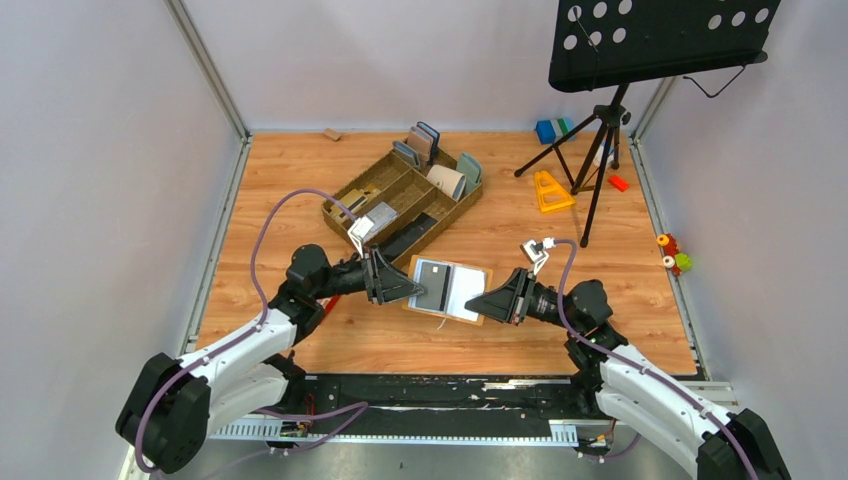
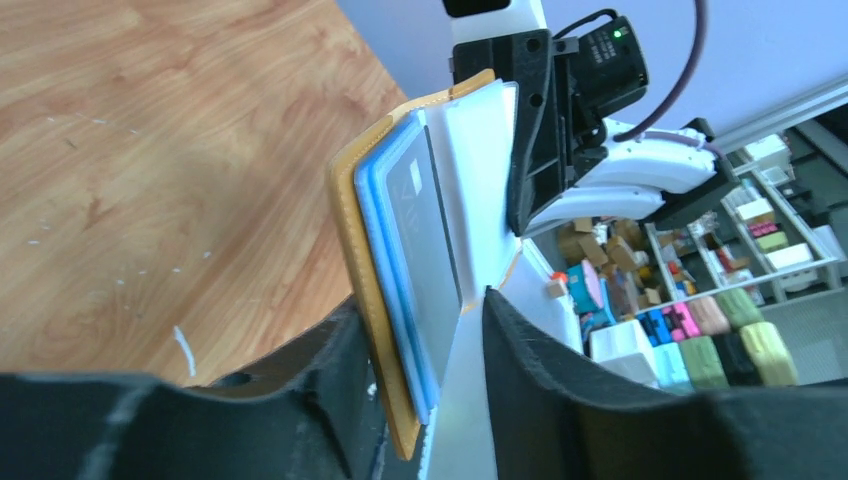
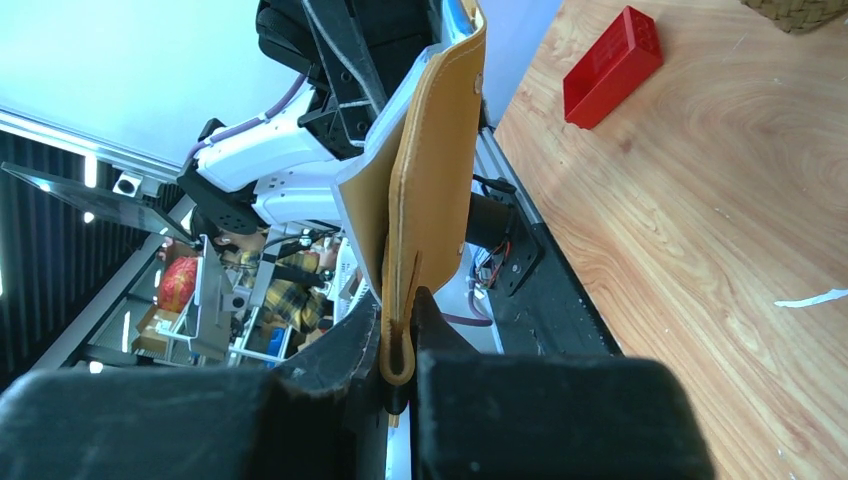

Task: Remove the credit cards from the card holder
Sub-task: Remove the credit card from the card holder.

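Wooden table (image 1: 300, 190), card holder (image 3: 432, 180) edge hidden inside right gripper (image 3: 398, 345)

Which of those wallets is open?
The mustard-yellow wallet, pinched by the right gripper; the grey wallet and blue wallet stand upright in the tray.

My left arm (image 1: 235, 350) and right arm (image 1: 650, 385) wear white shells on the long links, with black housings at every joint. A purple cable (image 1: 268, 218) loops along each. My jaws are matte black wedges, and a small white bracket (image 1: 360, 232) sits by each wrist.
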Robot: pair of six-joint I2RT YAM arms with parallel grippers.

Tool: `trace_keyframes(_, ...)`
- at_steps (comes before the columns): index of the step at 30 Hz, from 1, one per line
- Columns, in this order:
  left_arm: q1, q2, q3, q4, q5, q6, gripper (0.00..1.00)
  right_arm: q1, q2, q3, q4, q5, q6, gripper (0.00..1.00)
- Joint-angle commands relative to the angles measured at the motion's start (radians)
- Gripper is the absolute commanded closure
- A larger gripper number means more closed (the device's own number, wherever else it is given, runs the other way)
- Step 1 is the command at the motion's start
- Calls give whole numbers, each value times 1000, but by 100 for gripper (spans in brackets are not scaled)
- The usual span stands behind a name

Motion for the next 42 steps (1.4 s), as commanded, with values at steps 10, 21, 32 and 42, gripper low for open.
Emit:
trace_keyframes(10, 2, -22, -10, 64, 18, -15, 97, -2, -36, 35, -101, 11, -70, 91)
trace_keyframes(21, 2, -150, 62, -432, -206, 203, 100, 5, -124, 457, -1001, 325, -566, 42)
trace_keyframes(32, 2, -167, 14, -351, -202, 123, 100, 238, 145, 454, -630, 232, -455, 60)
trace_keyframes(42, 2, -161, -29, -190, -106, -26, 100, 245, 334, 421, -545, 294, -398, 57)
